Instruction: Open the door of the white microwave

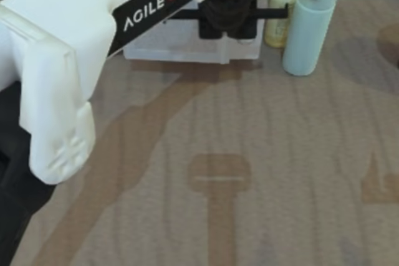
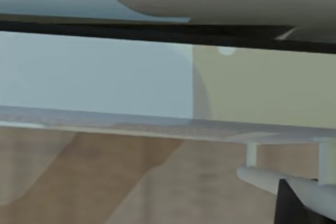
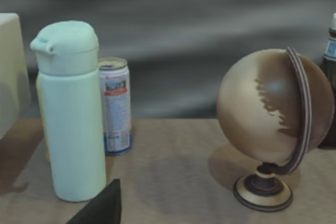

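Left arm hiding most of the small boxy white microwave (image 1: pixel 187 45)

At upper centre of the top view, the black left gripper (image 1: pixel 232 14) is covering its door handle; finger state unreadable. Right gripper unseen.

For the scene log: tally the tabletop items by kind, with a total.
Microwave: 1, the white microwave
Bottles: 3, mint bottle, yellow bottle, dark bottle
Cans: 1, drink can
Globes: 1, globe
Total: 6
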Available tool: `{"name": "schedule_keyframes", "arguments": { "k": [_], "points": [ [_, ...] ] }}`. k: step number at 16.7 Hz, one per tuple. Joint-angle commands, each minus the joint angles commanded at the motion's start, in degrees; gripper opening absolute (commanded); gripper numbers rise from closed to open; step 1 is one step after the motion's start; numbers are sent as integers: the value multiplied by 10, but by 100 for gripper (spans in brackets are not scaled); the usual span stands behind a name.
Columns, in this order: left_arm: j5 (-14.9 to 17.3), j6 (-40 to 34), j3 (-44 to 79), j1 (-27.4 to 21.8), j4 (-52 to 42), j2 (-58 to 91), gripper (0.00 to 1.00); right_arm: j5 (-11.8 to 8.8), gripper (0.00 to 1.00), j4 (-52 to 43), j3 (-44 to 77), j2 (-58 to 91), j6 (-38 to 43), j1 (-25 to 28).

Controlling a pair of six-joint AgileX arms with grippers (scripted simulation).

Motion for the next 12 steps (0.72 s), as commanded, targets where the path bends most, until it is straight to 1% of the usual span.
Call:
{"name": "schedule_keyframes", "arguments": {
  "k": [12],
  "points": [
    [1, 3, -8, 1, 4, -4, 0, 0, 100, 0, 0, 0, 0, 0]
  ]
}}
